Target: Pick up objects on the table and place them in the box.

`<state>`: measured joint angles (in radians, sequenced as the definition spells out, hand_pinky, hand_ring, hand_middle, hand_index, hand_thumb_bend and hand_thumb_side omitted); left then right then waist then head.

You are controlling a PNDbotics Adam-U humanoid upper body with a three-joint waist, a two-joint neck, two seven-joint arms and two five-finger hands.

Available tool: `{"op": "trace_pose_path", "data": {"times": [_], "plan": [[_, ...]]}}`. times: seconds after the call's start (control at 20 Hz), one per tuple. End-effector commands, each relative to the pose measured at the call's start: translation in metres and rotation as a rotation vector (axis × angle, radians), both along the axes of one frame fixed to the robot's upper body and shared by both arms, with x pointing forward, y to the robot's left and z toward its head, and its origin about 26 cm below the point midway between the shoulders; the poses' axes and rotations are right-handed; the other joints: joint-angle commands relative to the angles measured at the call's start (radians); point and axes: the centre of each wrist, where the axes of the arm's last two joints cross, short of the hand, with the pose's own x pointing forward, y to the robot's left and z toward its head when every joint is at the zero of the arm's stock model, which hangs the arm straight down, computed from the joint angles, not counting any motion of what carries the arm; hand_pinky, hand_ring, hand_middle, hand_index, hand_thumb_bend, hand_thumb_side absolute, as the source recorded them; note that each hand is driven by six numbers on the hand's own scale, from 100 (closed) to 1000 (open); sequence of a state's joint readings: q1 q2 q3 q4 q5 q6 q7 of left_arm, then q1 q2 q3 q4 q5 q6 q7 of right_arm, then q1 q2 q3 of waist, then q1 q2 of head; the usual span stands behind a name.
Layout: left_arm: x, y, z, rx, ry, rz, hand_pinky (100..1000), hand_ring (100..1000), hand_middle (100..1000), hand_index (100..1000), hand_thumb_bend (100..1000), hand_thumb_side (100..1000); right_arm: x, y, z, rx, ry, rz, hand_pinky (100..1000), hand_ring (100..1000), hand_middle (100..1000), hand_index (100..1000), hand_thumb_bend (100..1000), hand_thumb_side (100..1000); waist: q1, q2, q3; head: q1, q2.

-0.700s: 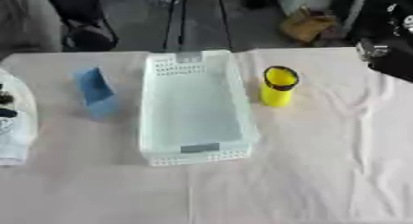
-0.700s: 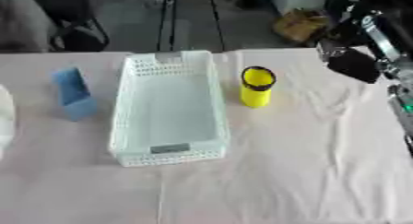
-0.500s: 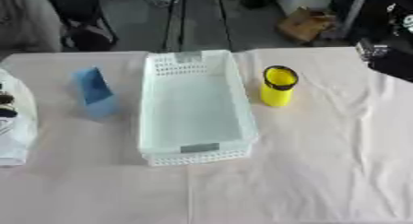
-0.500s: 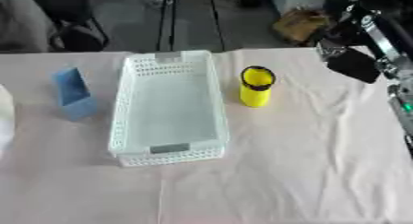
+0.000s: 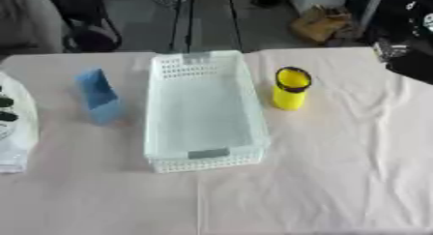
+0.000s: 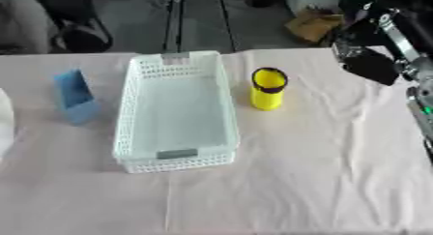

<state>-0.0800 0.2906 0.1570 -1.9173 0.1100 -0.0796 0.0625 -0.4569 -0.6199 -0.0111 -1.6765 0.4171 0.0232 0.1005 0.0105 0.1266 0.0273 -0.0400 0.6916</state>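
Yellow cup (image 6: pixel 268 88) stands upright just right of the white box (image 6: pixel 174 152); the blue object (image 6: pixel 74 97) sits to the box's left. My right hand (image 6: pixel 368 65) hangs over the table's far right, touching nothing, fingers unreadable. Both eyes show something white (image 5: pixel 15 127) at the left edge.

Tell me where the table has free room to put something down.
Bare cloth lies along the whole near edge, below the white basket, and right of the yellow cup. The strip between the basket and the blue object is narrow.
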Motion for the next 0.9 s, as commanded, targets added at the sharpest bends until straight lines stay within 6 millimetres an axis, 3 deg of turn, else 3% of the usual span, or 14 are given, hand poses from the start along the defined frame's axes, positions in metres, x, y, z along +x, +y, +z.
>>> {"op": "trace_pose_path", "data": {"times": [0.05, 0.3, 0.9], "plan": [[0.0, 0.003, 0.009, 0.022, -0.025, -0.002, 560, 632, 653, 844, 264, 915, -0.001, -0.001, 0.01, -0.023, -0.027, -0.002, 624, 708, 857, 954, 191, 523, 0.001, -0.013, -0.001, 0.0, 0.001], [0.0, 0.003, 0.009, 0.024, -0.023, -0.005, 560, 632, 653, 844, 263, 917, 0.009, 0.004, 0.011, -0.053, 0.007, 0.03, 629, 710, 859, 953, 183, 536, 0.0, -0.015, 0.0, -0.006, 0.004], [0.001, 0.0, 0.009, 0.026, -0.029, -0.02, 558, 630, 652, 845, 258, 923, 0.067, 0.017, 0.011, -0.219, 0.131, 0.058, 633, 722, 874, 951, 172, 561, 0.009, 0.012, 0.011, -0.016, 0.004]]}}
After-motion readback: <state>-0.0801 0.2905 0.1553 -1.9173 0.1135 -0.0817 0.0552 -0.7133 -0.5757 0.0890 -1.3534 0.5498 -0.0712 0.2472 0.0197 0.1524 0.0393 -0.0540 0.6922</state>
